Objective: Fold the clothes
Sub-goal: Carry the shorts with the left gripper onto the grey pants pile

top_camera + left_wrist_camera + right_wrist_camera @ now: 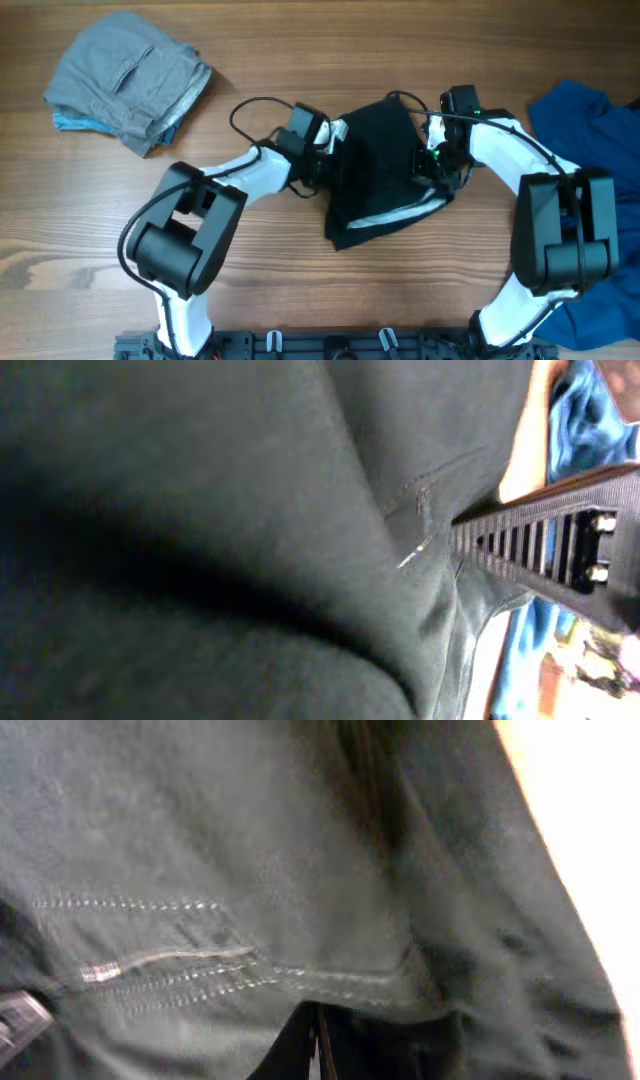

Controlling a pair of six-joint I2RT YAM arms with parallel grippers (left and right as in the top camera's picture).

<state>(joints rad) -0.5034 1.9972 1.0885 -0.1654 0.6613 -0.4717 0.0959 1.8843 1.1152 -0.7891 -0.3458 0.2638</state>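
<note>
You have the crumpled black fabric garment [380,165] at the middle of the brown wooden table [300,40], bunched into a rough heap between your two arms. Its lower corner trails toward the near edge, and a pale band runs along its lower right side. Your left gripper [328,155] is at the garment's left edge and your right gripper [432,160] at its right edge, both touching or buried in the cloth. From overhead you cannot tell how either pair of jaws stands, because the fabric and the wrists cover the fingertips. In the left wrist view, dark cloth fills nearly the whole frame. One ribbed black finger [540,540] shows at the right with the fabric lying against it, but its partner is hidden, so you cannot tell whether the jaws are spread or pinching. In the right wrist view the black cloth is again pressed close to the lens, and a double-stitched seam [200,970] crosses the lower left. The fingers are not clear enough there to tell their state either. The folded grey stack of clothes [125,75] sits at the far left corner of the table, well apart from the arms. The loose blue fabric garment [590,125] lies at the right edge, near your right arm.
</note>
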